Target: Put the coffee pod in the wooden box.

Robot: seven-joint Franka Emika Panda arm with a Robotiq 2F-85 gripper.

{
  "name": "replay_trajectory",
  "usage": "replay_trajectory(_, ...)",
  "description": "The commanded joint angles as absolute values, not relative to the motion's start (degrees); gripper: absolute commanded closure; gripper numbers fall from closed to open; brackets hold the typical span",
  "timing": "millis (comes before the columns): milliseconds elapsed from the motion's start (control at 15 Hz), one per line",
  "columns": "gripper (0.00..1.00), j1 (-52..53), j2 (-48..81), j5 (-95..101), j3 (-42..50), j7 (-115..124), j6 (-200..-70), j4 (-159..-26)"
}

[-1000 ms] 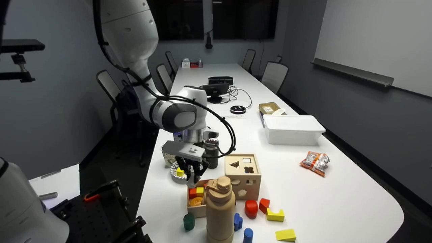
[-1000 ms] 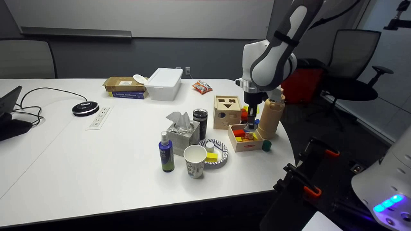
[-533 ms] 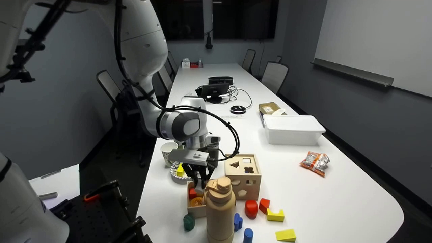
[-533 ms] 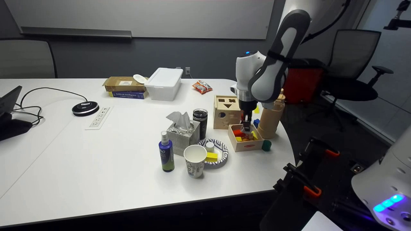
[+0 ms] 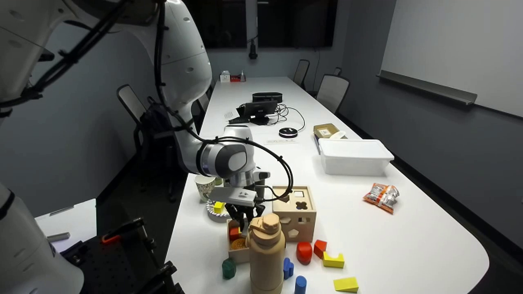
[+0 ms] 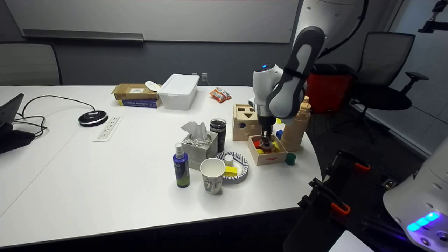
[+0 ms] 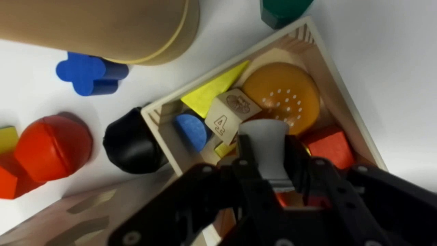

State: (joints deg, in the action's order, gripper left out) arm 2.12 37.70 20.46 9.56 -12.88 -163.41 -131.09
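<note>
Nearest in an exterior view the tan flask (image 5: pixel 267 257) stands upright, with the blue cylinder (image 5: pixel 300 284) and yellow wedge (image 5: pixel 346 284) to its right and the green block (image 5: pixel 229 268) to its left; all are where they were a second ago. Just beyond the flask is the shallow wooden box (image 5: pixel 238 256), holding coloured pieces (image 7: pixel 329 147), among them an orange dotted round piece (image 7: pixel 283 95) and a numbered block (image 7: pixel 232 114). Over that second the gripper (image 7: pixel 267 141) has come lower and a little to the right, and its tip now shows inside the box's outline, just left of the flask's cap. Its fingers (image 7: pixel 292 153) pinch the pale grey pod (image 7: pixel 269 153), one on each side, no farther apart than the pod is wide. So the pod is in the gripper's hold, over or among the pieces in the box; whether it rests on them I cannot tell. Farther right the wooden cube (image 5: pixel 295 215) with cut-outs has not moved, but a cable (image 5: pixel 280 158) on the arm (image 5: pixel 186 69) now crosses its top. To the left the paper cup (image 5: pixel 205 187), earlier partly blocked, shows clearly beyond the patterned plate (image 5: pixel 209 208). Farther still, the snack bag (image 5: pixel 382 197) and white lidded bin (image 5: pixel 354 158) are unchanged, and a dark slim thing (image 5: pixel 238 120) beside the black screen (image 5: pixel 260 109) has come out from behind the arm
</note>
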Motion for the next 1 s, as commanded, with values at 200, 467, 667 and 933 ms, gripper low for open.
replay_trajectory(200, 0.33, 0.6, 37.2, 18.0, 7.4, -12.3, -160.0, -130.1)
replay_trajectory(467, 0.03, -2.3, 34.0, 14.4, 3.4, -14.0, -157.0, -130.7)
replay_trajectory(667, 0.00, -5.5, 29.9, 10.0, -1.6, -15.8, -153.6, -131.7)
replay_trajectory(933, 0.00, -9.6, 22.0, 0.0, -8.8, -20.1, -144.6, -133.1)
